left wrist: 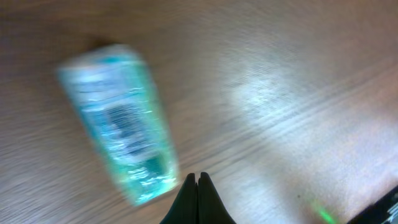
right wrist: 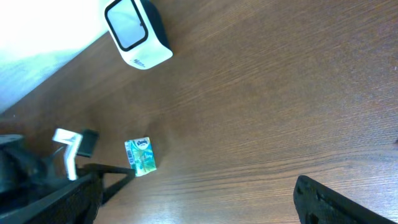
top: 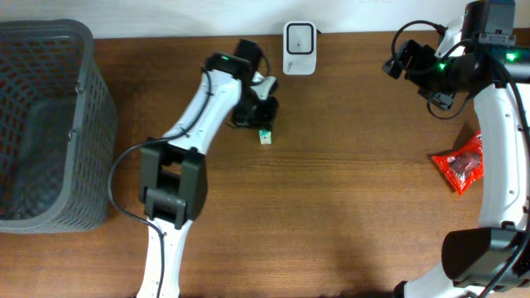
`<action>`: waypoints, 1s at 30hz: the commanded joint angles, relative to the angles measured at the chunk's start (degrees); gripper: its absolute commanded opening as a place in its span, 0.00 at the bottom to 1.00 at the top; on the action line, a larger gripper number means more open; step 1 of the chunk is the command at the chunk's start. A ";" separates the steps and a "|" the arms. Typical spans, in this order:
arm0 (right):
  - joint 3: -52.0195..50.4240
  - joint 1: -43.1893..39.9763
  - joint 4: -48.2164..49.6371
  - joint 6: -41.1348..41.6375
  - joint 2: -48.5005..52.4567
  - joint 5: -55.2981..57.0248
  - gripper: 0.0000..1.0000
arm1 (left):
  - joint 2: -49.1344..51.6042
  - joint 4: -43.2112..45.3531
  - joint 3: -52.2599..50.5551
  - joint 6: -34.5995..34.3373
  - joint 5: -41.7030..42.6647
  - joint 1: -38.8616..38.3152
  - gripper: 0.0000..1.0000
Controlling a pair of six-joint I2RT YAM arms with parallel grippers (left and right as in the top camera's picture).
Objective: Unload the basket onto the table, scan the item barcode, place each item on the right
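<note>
The green item (top: 265, 136) is seen from overhead lying on the wooden surface (top: 356, 207), just below the left end effector (top: 262, 117) and short of the white scanner (top: 299, 36) at the far edge. The right end effector (top: 397, 64) is held well apart, a red packet (top: 460, 164) lies by the right arm, and a grey basket (top: 50, 50) stands at the left. In the left wrist view the fingers (left wrist: 189, 199) are pressed together with nothing between them. The blurred item lies just beside their tips, with a dark striped patch, possibly the barcode, facing up. In the right wrist view the right end effector is spread and empty, and the item is shown flat on the surface, apart from the scanner. The item is judged not yet grasped, so pick-up and presentation to the scanner remain to be done.
</note>
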 commanded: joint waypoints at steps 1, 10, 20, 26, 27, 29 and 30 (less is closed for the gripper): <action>0.13 0.17 0.00 0.39 0.15 -0.24 0.98 | -0.83 1.75 -0.57 1.42 -3.06 -3.37 0.00; 0.13 0.17 0.00 0.39 0.15 -0.24 0.99 | -0.81 4.98 -3.61 -6.51 -27.26 -6.16 0.00; 0.13 0.17 0.00 0.39 0.15 -0.24 0.98 | -1.05 -0.02 -1.27 -10.23 -34.40 -3.19 0.00; 0.13 0.17 0.00 0.39 0.15 -0.24 0.98 | -3.85 -7.63 7.17 -10.58 -35.95 -0.11 0.00; 0.13 0.17 0.00 0.39 0.15 -0.24 0.98 | -4.37 -8.02 7.65 -10.56 -36.46 0.74 0.00; 0.13 0.17 0.00 0.39 0.15 -0.24 0.98 | -5.01 -8.35 7.78 -10.56 -37.81 3.39 0.24; 0.13 0.17 0.00 0.39 0.15 -0.24 0.98 | -5.01 -8.57 7.76 -10.56 -37.75 4.57 0.47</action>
